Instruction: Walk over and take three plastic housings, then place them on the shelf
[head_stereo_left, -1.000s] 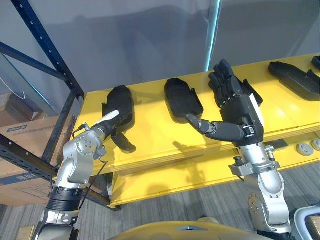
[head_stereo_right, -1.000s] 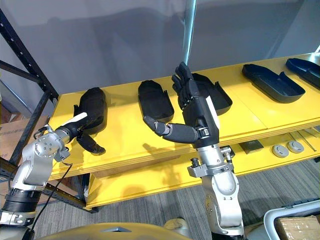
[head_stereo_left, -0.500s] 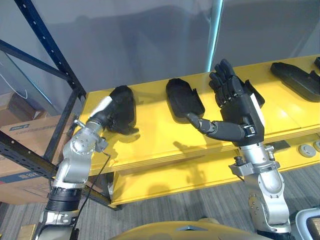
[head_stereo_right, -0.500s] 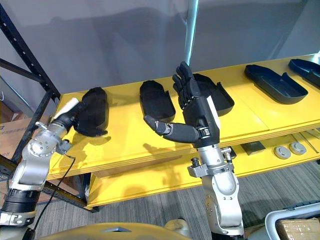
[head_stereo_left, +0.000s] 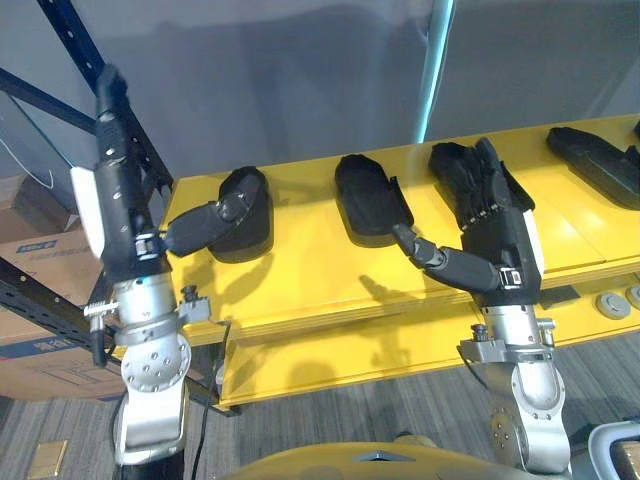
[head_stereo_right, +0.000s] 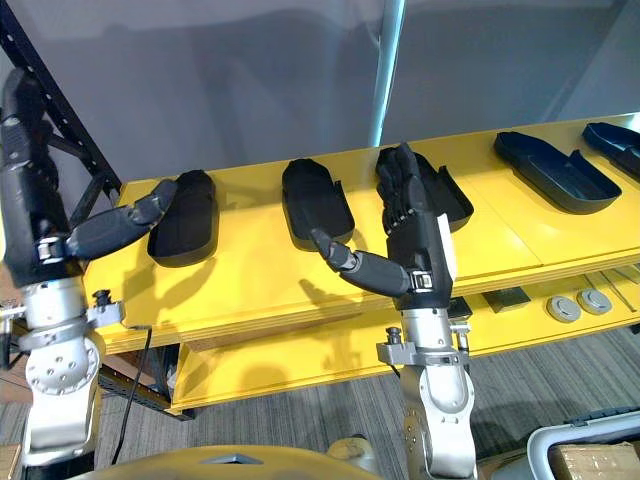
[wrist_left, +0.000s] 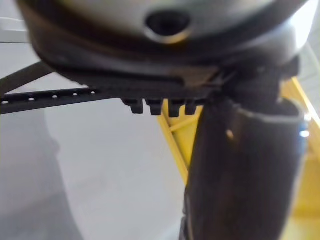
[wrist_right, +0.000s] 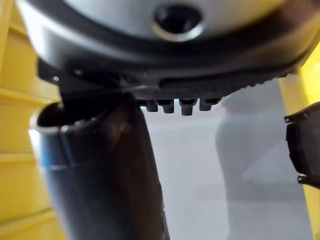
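While on the shelf (head_stereo_right: 250, 272), five housings (head_stereo_right: 185, 225) (head_stereo_right: 315, 200) (head_stereo_right: 453, 200) (head_stereo_right: 548, 170) (head_stereo_right: 618, 135).

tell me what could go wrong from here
1. The left hand has its thumb by the left housing; a swing could shove it along the shelf.
2. The open right hand stands in front of the third housing and could bump it.
3. The left hand is near the blue rack upright.

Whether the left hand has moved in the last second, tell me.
Yes. The left hand has risen off the leftmost black plastic housing, fingers now pointing up.
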